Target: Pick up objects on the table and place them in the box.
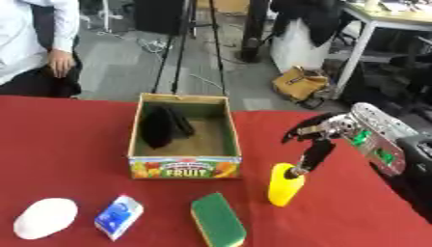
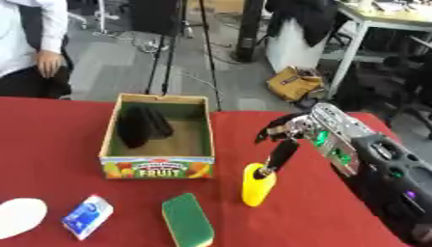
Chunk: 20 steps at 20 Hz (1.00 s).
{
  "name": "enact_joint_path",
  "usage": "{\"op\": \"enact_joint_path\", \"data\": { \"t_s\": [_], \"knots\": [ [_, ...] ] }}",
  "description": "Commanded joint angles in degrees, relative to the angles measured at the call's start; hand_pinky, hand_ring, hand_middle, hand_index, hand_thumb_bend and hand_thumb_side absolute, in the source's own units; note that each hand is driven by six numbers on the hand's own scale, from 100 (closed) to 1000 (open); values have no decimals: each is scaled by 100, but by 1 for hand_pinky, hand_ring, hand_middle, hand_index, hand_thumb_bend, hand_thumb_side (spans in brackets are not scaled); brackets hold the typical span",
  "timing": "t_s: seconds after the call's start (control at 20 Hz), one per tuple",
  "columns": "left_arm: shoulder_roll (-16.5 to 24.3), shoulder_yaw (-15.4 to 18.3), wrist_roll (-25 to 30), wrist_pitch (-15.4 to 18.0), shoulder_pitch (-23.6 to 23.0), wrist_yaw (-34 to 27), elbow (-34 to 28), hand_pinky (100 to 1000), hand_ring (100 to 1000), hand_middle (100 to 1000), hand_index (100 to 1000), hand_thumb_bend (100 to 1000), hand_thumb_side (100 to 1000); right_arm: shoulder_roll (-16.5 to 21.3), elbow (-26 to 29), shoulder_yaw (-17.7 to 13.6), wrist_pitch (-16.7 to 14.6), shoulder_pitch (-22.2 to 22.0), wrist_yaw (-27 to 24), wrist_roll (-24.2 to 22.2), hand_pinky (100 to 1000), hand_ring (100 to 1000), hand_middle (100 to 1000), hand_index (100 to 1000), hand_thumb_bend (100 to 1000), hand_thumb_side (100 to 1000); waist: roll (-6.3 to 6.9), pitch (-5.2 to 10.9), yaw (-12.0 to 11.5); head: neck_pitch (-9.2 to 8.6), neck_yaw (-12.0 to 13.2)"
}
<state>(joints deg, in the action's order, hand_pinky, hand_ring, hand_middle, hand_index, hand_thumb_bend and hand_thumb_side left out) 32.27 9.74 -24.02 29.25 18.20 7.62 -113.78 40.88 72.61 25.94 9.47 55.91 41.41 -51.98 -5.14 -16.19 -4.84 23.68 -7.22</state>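
The box (image 1: 185, 166), open-topped with a "FRUIT" label on its front, sits on the red table (image 1: 67, 144) and holds a black object (image 1: 162, 126) against its left wall. To the box's right front stands a yellow cup (image 1: 285, 185). The right hand (image 1: 325, 132) hangs over it, fingers spread, one fingertip (image 1: 297, 170) touching the cup's top; nothing is gripped. In front of the box lie a green sponge (image 1: 218, 220), a blue-and-white packet (image 1: 119, 216) and a white object (image 1: 46, 218).
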Motion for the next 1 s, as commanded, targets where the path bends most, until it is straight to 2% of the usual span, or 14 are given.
{"op": "enact_joint_path", "data": {
  "t_s": [0.05,1.0],
  "knots": [
    [164,69,-6,-9,48,14,-81,936,953,806,865,100,1000,299,313,3,127,38,-108,1,895,981,1000,1000,526,560,41,111,7,-46,10],
    [167,69,-10,-10,43,16,-81,935,953,806,865,100,1000,326,411,36,340,-23,-240,1,895,982,1000,1000,532,572,62,119,10,-53,-8]
  ]
}}
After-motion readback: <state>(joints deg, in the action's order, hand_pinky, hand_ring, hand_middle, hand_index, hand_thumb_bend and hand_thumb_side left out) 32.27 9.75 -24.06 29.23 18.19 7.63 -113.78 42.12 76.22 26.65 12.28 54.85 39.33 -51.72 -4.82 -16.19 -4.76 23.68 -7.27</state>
